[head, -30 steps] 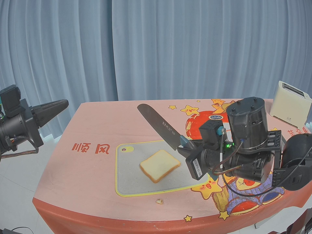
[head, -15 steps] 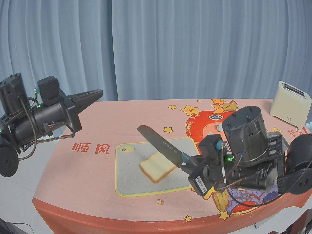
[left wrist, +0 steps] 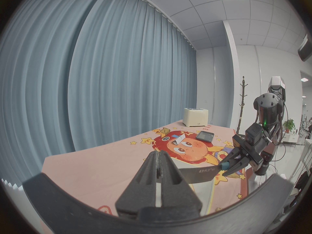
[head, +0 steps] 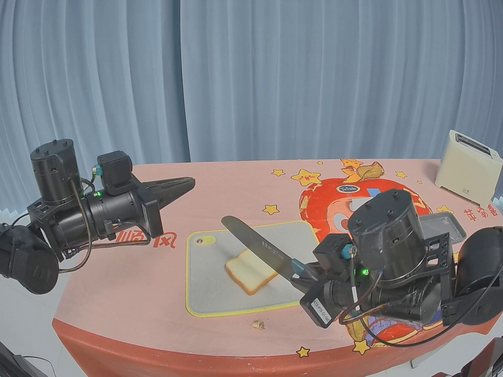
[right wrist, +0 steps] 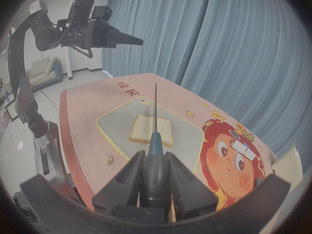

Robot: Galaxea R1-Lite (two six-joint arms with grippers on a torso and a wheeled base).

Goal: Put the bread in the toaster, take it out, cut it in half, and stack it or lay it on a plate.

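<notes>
A slice of bread (head: 250,274) lies flat on the grey cutting board (head: 209,284) near the table's front. My right gripper (head: 306,276) is shut on the handle of a knife (head: 257,244). Its blade slants over the slice's right half. In the right wrist view the blade (right wrist: 155,108) runs edge-down along the middle of the bread (right wrist: 141,130); I cannot tell if it touches. My left gripper (head: 183,185) hovers shut over the table's left side, holding nothing, its fingers (left wrist: 169,171) pressed together. The white toaster (head: 469,167) stands at the far right.
A dark grey tray (head: 445,226) sits on the table just behind my right arm. One crumb (head: 257,324) lies in front of the cutting board, close to the table's front edge. The pink cloth left of the board is bare.
My right gripper has come down and toward me, lowering the knife from above the board onto the line of the slice. My left arm has swung in from the left over the table.
</notes>
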